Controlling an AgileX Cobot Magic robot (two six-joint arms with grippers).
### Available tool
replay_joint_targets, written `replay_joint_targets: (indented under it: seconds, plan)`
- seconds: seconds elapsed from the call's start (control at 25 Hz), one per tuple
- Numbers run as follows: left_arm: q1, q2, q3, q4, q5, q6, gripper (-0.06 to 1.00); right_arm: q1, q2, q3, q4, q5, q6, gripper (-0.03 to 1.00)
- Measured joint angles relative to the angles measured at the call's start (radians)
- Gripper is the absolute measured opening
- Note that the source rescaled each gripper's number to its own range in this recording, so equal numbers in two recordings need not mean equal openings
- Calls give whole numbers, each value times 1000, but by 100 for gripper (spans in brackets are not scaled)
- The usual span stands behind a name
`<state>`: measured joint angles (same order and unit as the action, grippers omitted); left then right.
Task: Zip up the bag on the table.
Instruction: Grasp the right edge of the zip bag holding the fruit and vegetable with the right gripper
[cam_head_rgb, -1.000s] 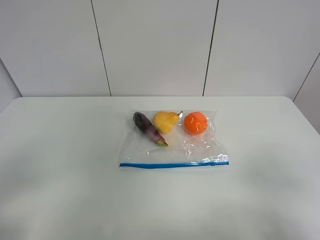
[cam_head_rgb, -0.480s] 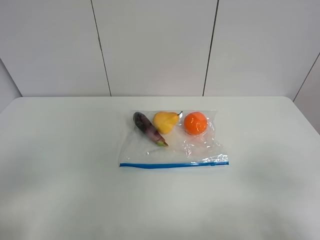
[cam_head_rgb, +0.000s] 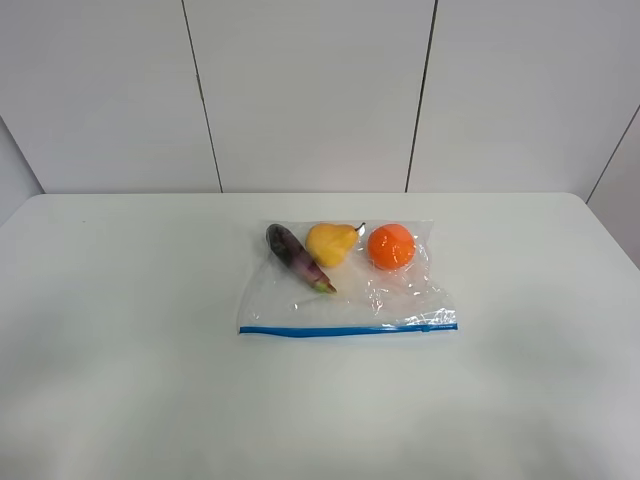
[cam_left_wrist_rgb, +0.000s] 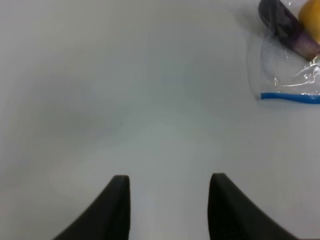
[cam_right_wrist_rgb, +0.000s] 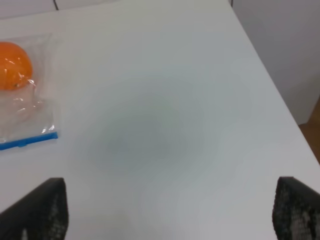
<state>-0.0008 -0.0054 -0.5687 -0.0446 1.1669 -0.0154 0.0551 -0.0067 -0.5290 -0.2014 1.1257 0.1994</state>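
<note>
Shows clear crinkly rectangular plastic zip bag (cam_head_rgb: 345, 285) flat near centre of plain white tabletop (cam_head_rgb: 130, 350), thin blue zipper strip (cam_head_rgb: 347, 329) along 6 o'clock edge, purple eggplant (cam_head_rgb: 295, 258), yellow pear (cam_head_rgb: 331, 243) and round orange (cam_head_rgb: 391, 246) bunched toward 12. Finds left gripper (cam_left_wrist_rgb: 169, 177) and right gripper (cam_right_wrist_rgb: 170, 182) spread apart, gripping nothing.

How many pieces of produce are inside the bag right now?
3. In the exterior high view, the eggplant lies leftmost in the bag, the pear in the middle, the orange on the right, all at the end away from the blue zipper strip. None seems hidden.
</note>
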Motion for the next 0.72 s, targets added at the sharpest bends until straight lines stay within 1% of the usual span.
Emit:
replay_joint_targets:
  seconds: [0.28, 0.44, 0.6, 0.72]
  plan:
    - [0, 0, 0, 0, 0, 0, 54, 0, 0, -1, 8, -2, 0, 89]
    - [0, 0, 0, 0, 0, 0, 54, 0, 16, -41, 5, -17, -1, 89]
    - [0, 0, 0, 0, 0, 0, 54, 0, 118, -95, -34, -74, -7, 89]
    - [0, 0, 0, 0, 0, 0, 54, 0, 225, -133, -54, -134, -7, 89]
